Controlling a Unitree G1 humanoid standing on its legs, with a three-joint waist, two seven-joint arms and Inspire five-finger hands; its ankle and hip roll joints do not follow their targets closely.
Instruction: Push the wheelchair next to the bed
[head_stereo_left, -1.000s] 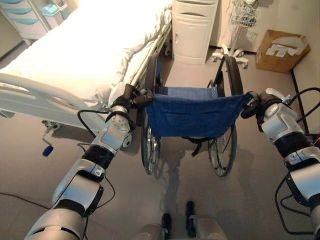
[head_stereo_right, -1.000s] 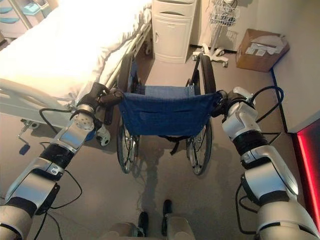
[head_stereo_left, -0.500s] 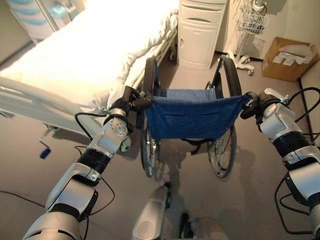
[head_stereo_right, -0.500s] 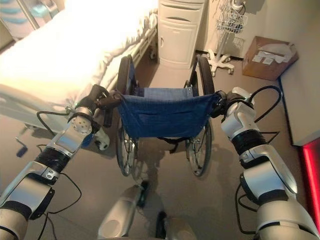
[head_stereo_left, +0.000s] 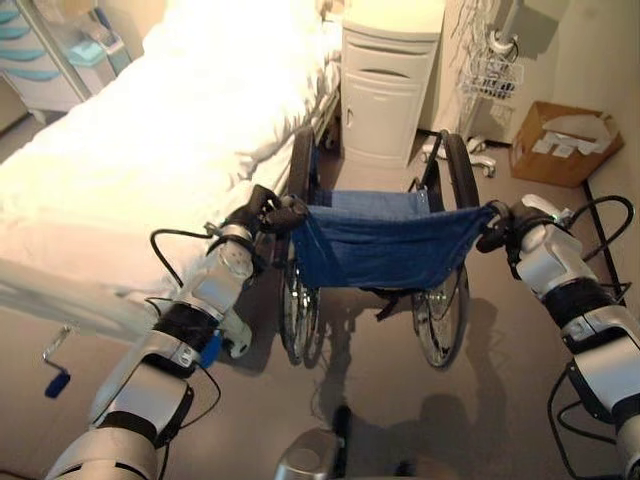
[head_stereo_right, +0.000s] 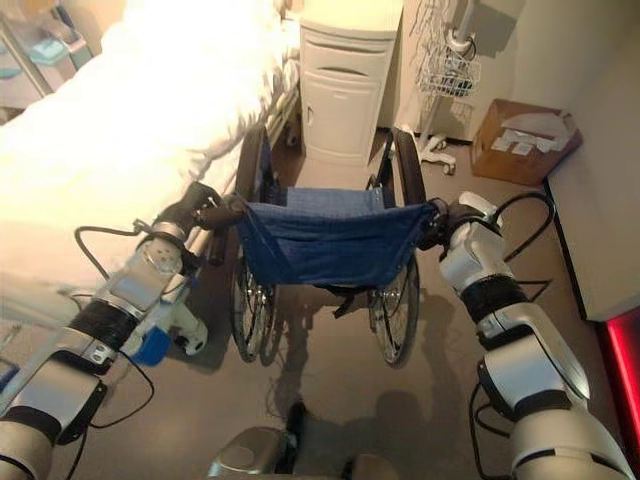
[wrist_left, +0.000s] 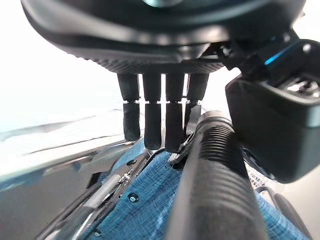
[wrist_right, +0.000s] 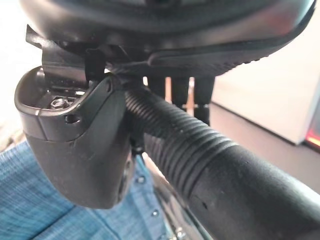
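Standing on the floor just beside the bed (head_stereo_left: 150, 150), the wheelchair (head_stereo_left: 385, 245) faces a white cabinet (head_stereo_left: 385, 85), its blue back toward the robot and a cardboard box (head_stereo_left: 560, 145) off to the right. Head views show the left hand (head_stereo_left: 262, 210) and right hand (head_stereo_left: 500, 228) at the two rear corners of that back — the wrist views add the ribbed push handles (wrist_left: 215, 190), each lying between thumb and fingers, both hands wrapped around their grips.
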